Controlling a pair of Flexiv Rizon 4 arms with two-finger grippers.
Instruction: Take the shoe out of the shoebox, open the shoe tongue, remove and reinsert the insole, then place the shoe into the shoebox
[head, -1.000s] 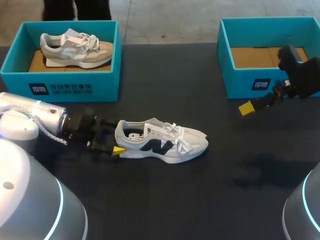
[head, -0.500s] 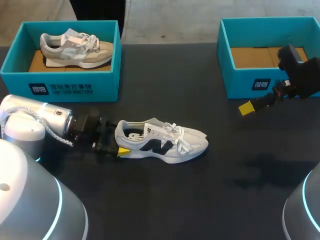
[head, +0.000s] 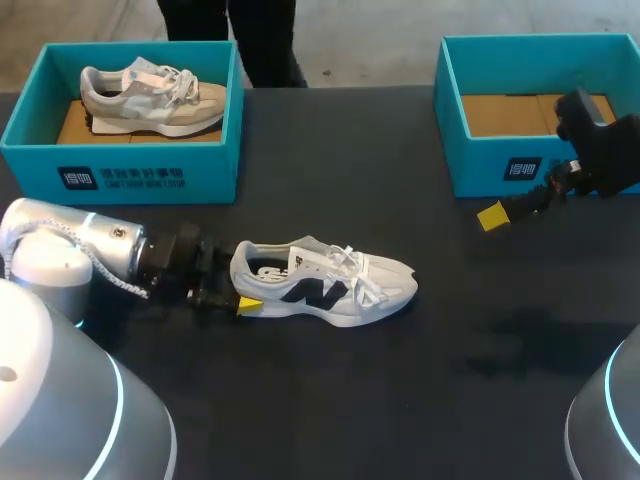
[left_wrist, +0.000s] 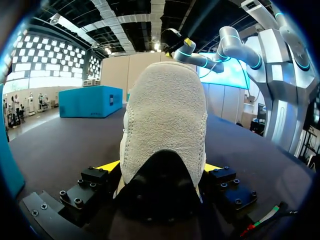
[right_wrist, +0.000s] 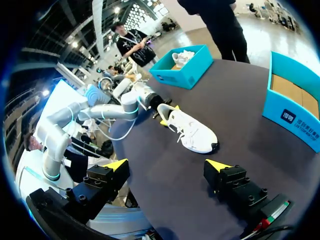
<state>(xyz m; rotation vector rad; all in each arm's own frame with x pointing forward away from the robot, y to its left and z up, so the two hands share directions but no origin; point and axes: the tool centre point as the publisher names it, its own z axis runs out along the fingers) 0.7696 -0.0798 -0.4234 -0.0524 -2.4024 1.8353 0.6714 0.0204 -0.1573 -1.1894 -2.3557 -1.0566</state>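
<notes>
In the head view, a white shoe is seen lying on its sole at the centre of the dark table, toe to the right. The left gripper is set at the heel, with one yellow tip showing at the near side. At the upper right, the right gripper is held just before the front wall of the right shoebox. At the upper left, a grey shoe is held in the left shoebox.

In the left wrist view, the heel of the shoe is clasped between the fingers of the left gripper, with a yellow tip pressed against each side.

In the right wrist view, the fingers of the right gripper are spread wide, with nothing held between them. The shoe is seen well ahead on the table, the left arm at its heel, the left shoebox beyond it and the right shoebox off to one side.
</notes>
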